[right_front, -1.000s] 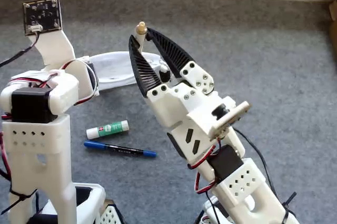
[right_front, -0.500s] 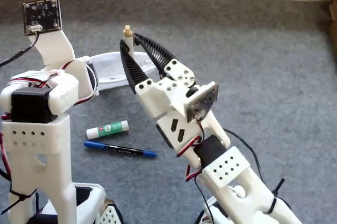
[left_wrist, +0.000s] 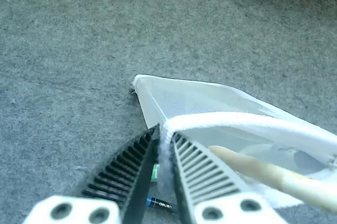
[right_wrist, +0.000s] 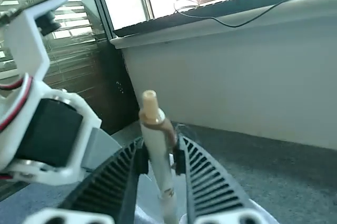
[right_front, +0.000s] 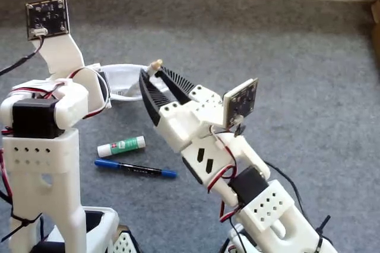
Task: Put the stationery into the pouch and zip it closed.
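The white mesh pouch [right_front: 128,78] hangs above the grey carpet, and my left gripper [left_wrist: 164,145] is shut on its rim, holding the mouth up. In the left wrist view the pouch [left_wrist: 210,103] gapes open. My right gripper [right_front: 152,72] is shut on a white pen with a beige tip [right_front: 155,65], tilted low over the pouch. The pen [left_wrist: 263,174] reaches into the opening. It stands upright between my right gripper's [right_wrist: 158,148] jaws, beige end [right_wrist: 150,99] upward. A green-labelled glue stick [right_front: 122,145] and a blue pen [right_front: 135,169] lie on the carpet in front of the pouch.
The left arm's white body [right_front: 41,146] stands at the near left, close to the glue stick. The left arm [right_wrist: 37,129] also looms beside my right gripper. Open grey carpet [right_front: 297,57] stretches to the right and back, up to a pale wall.
My right gripper has rolled its wrist and dropped lower, carrying the pen's beige tip down toward the pouch's mouth. The left arm, glue stick and blue pen have stayed put.
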`<act>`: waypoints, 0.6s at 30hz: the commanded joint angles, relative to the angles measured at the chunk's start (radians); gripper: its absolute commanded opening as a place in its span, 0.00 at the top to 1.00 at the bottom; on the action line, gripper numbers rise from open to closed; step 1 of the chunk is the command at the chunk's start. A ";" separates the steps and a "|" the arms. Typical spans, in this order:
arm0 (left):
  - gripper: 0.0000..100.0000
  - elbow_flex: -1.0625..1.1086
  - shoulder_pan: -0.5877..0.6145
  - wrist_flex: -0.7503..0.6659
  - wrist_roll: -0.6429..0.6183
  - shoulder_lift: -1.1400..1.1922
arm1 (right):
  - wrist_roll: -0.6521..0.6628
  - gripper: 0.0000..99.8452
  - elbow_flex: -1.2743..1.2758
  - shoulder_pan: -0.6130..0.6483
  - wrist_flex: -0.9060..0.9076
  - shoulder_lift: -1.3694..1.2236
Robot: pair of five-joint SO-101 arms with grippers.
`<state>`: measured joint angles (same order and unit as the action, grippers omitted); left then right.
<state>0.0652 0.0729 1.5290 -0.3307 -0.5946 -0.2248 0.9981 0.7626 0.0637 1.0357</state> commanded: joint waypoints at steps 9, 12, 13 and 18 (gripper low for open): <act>0.99 -0.010 0.039 -0.009 0.011 -0.022 | -0.008 0.99 -0.012 0.108 0.016 -0.096; 0.99 -0.010 0.041 -0.008 0.011 -0.022 | -0.008 0.93 -0.012 0.108 0.021 -0.101; 0.99 -0.010 0.041 -0.008 0.011 -0.022 | -0.008 0.90 -0.012 0.110 0.021 -0.101; 0.99 -0.008 0.041 -0.008 0.011 -0.022 | -0.006 0.87 -0.007 0.137 0.021 -0.096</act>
<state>0.0667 0.1005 1.5290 -0.3307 -0.5946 -0.2263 0.9996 0.8761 0.0790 0.9375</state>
